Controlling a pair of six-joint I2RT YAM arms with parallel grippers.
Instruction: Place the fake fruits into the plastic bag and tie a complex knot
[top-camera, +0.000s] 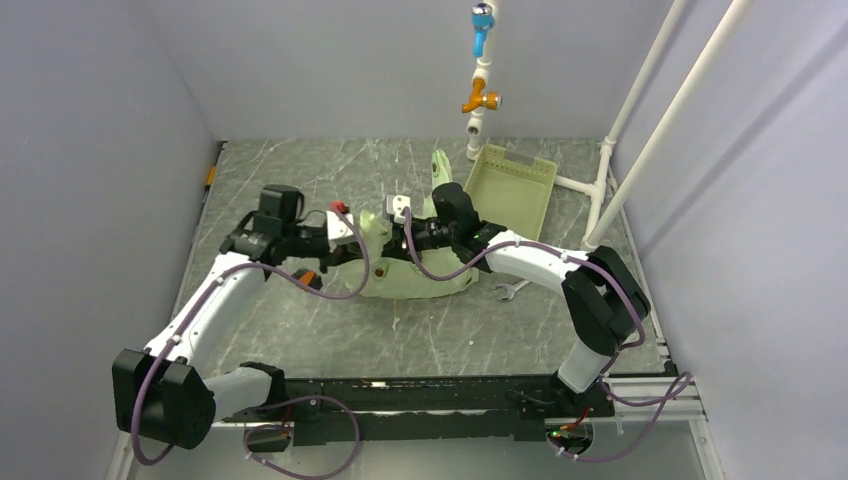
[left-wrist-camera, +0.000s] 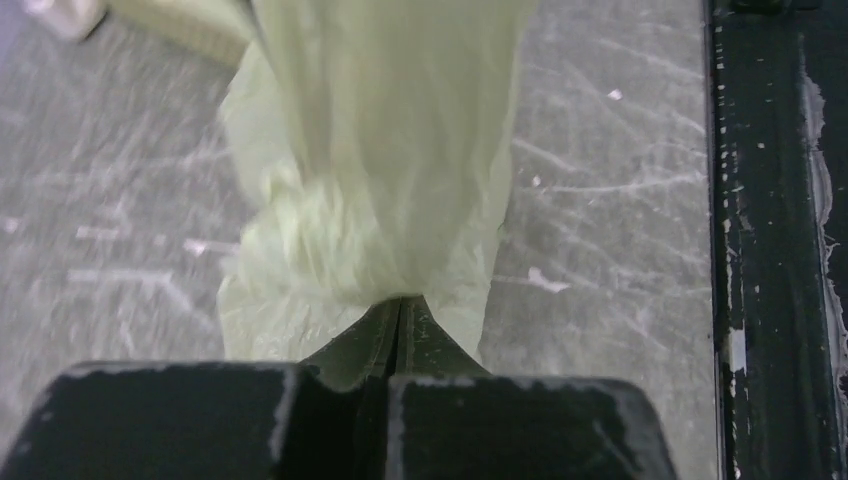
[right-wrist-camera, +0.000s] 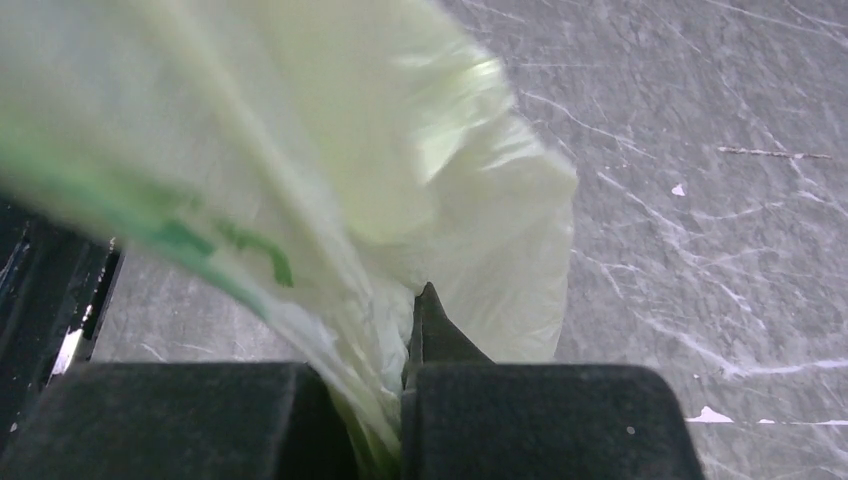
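- Currently, the plastic bag (top-camera: 425, 282) lies crumpled on the grey marbled table (top-camera: 400, 340), about mid-table, between the two arms.
- The left gripper (left-wrist-camera: 400, 306) is shut but empty, its tips just at the bag. In the left wrist view its two dark fingers meet tip to tip with a fold of pale yellow-green film just beyond them and nothing between them.
- From there the film runs away from the camera in a gathered, wrinkled column, bunched thickest just past the fingertips.
- The right gripper (right-wrist-camera: 414, 305) is closed on the bag. In the right wrist view a twisted band of film goes down into the seam between its fingers, and some green print shows on that band.
- From above, the two grippers come at the bag from opposite sides, left and right, and sit close together over its top.
- One strip of the bag sticks up at the far side, near the corner of the tray.
- Whether the fruits are inside cannot be told, since the film hides whatever it holds.
- A pale green tray (top-camera: 512, 195) sits at the far right of the table, apart from the bag.
- A steel wrench (top-camera: 510, 290) lies flat just right of the bag, under the right arm.
- A small orange-and-black block (top-camera: 308, 278) shows beside the left arm, left of the bag.
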